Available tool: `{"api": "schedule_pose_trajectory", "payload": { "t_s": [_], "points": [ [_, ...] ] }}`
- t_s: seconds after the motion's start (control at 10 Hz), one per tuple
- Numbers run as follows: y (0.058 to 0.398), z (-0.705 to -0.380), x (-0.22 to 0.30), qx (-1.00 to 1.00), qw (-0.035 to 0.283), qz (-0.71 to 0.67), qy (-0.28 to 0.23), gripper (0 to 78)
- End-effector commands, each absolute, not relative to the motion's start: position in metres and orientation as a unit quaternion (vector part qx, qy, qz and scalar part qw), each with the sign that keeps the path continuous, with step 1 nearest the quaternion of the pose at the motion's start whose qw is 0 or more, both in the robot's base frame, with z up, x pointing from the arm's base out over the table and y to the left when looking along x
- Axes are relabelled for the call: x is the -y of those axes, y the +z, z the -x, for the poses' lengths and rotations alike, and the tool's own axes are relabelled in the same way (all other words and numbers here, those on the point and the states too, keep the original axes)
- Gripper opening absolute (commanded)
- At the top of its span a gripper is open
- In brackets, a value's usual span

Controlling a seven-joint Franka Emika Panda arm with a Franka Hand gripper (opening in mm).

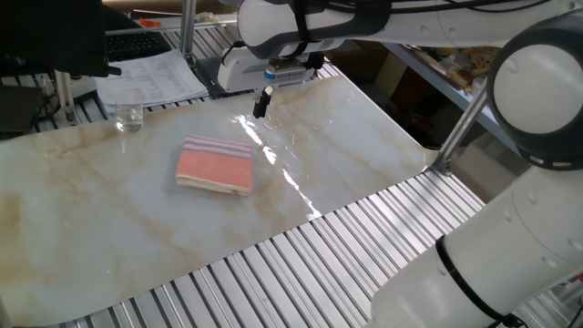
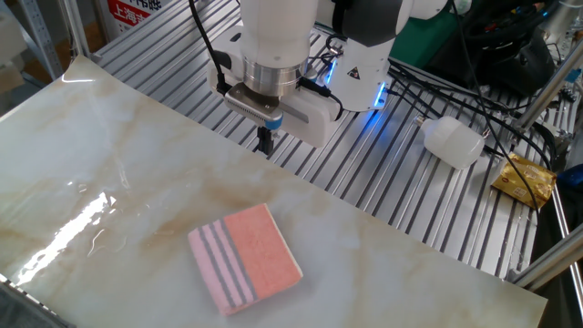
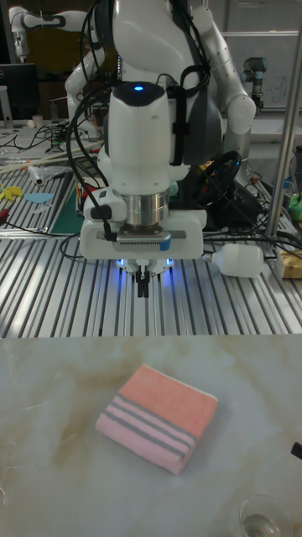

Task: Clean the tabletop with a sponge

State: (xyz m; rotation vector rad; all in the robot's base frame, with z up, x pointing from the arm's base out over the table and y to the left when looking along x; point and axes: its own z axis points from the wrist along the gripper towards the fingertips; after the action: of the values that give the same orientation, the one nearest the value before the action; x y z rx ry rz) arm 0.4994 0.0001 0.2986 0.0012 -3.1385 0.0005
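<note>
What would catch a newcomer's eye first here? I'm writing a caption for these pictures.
The salmon-pink sponge with grey-and-white stripes along one edge, lying flat and alone in the middle of the glossy marble-patterned tabletop. Next, the big white arm, its gripper shut and empty, hanging above the tabletop's far edge, clear of the sponge. A clear glass stands near one corner.

I can make out red Chinese characters, "上海", on the white sign behind the slats, nothing else legible.
</note>
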Motion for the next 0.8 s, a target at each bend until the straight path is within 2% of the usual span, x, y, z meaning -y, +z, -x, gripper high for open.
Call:
{"api": "schedule_pose_trajectory", "payload": {
  "t_s": [0.1, 0.2, 0.3, 0.8],
  "points": [
    [0.2986, -0.4994, -0.0001, 1.000, -0.002, 0.000, -0.004, 0.0],
    [0.2986, -0.4994, -0.0001, 0.999, -0.001, -0.011, 0.033, 0.0],
    [0.2985, -0.4994, -0.0002, 0.999, -0.001, -0.020, 0.047, 0.0],
    [0.2925, -0.5011, -0.0023, 1.000, 0.002, -0.013, 0.025, 0.0]
  ]
}}
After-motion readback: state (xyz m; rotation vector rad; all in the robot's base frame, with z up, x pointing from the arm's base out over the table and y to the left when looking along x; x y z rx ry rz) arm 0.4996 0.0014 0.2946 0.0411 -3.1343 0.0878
